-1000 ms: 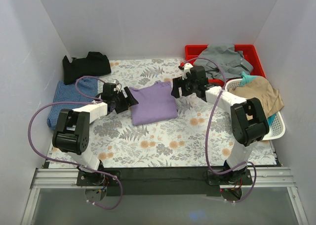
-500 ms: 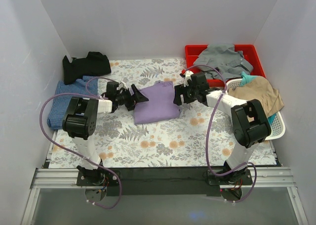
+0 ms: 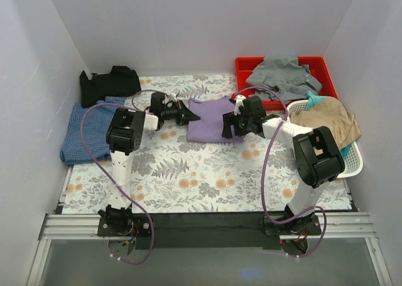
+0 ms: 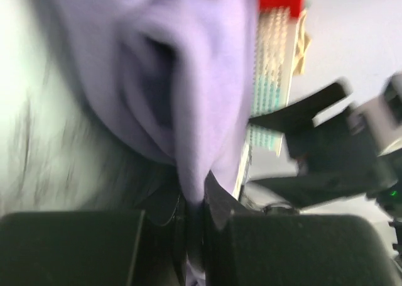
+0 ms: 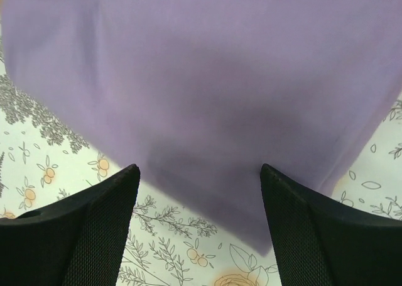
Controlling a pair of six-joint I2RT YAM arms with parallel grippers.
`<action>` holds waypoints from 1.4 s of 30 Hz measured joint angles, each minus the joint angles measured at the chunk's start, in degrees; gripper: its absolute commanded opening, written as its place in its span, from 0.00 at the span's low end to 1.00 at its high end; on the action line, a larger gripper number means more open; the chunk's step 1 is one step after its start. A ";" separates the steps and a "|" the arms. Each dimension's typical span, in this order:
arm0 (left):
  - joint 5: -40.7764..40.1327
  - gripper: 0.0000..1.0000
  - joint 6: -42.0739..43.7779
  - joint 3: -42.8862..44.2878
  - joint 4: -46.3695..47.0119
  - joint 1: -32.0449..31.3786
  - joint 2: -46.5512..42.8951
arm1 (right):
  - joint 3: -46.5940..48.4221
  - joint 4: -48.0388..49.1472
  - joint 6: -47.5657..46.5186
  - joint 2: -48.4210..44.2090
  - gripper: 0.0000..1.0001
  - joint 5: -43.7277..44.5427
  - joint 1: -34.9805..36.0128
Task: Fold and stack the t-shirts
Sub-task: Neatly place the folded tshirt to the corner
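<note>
The folded lilac-purple t-shirt (image 3: 210, 117) lies on the floral tablecloth (image 3: 188, 173), a little back of the middle. My left gripper (image 3: 190, 117) is at its left edge. In the left wrist view that gripper (image 4: 196, 201) is shut on a pinched fold of the lilac cloth (image 4: 188, 78). My right gripper (image 3: 229, 126) stands open at the shirt's right edge. In the right wrist view its fingers (image 5: 94, 226) flank the near edge of the lilac shirt (image 5: 207, 78), low over the cloth. The blue checked t-shirt (image 3: 85, 130) lies far left, the black t-shirt (image 3: 110, 82) behind it.
A red bin (image 3: 317, 65) at the back right holds a grey garment (image 3: 282, 72). Beside it, a white basket (image 3: 352, 163) on the right holds tan cloth (image 3: 330, 119). White walls close in the table on three sides.
My left gripper has reached right and back to the lilac shirt's left edge and shut on it. The shirt has shifted right and back. The right gripper stayed open, moving little.
</note>
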 measured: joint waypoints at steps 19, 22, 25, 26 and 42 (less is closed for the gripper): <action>-21.49 0.00 40.17 65.46 -52.22 14.49 4.72 | -1.62 -0.20 0.24 1.07 0.82 -2.34 0.00; -23.89 0.00 43.23 66.55 -54.95 19.39 5.35 | -1.25 -0.20 0.22 2.08 0.82 -2.64 0.00; -26.43 0.00 46.16 66.60 -56.41 23.78 5.55 | -0.83 -0.07 0.31 3.06 0.81 -3.41 0.00; -27.08 0.00 46.84 66.60 -56.68 24.87 5.55 | -0.42 0.11 0.39 3.48 0.81 -3.87 0.00; -41.13 0.20 55.08 63.63 -47.65 32.63 11.43 | 1.77 3.21 2.84 6.67 0.80 -9.57 -0.02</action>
